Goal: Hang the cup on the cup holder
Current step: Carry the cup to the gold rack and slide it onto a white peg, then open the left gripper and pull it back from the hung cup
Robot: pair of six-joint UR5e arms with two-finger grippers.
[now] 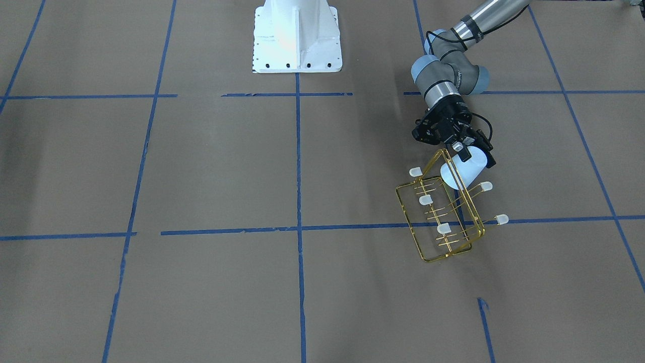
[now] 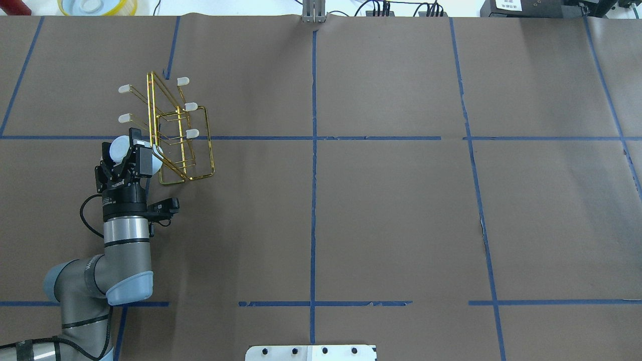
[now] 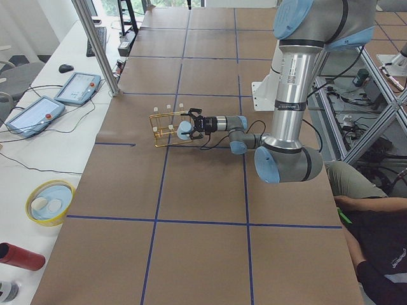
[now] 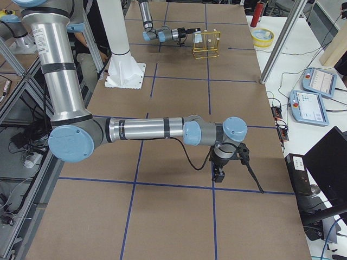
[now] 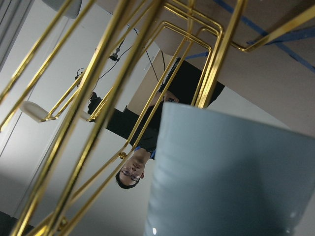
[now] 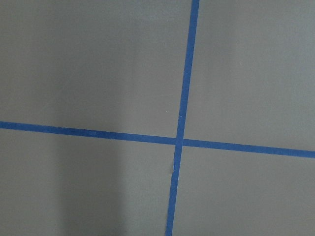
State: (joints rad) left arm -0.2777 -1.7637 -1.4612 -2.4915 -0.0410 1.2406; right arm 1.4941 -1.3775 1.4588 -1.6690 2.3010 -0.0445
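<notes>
Brown paper taped into a blue grid covered the table (image 2: pixel 381 215), and a white bench (image 3: pixel 57 152) with control tablets (image 3: pixel 35 115) ran along its side opposite the robot. From overhead, the left arm (image 2: pixel 125 240) came in at 7 o'clock and reached toward the table's 10 o'clock area, where the gold cup holder (image 2: pixel 178 133) stood. The left gripper (image 2: pixel 128 153) was open at the pale cup (image 2: pixel 119 149), which was tipped on its side against the rack's 7 o'clock corner, touching the wires; the rack sat at 1 o'clock from the gripper. The cup possibly covered a prong, though the views were too small to settle it. The right gripper (image 4: pixel 218 174) pointed down near the table's other end; whether it was open could not be told
</notes>
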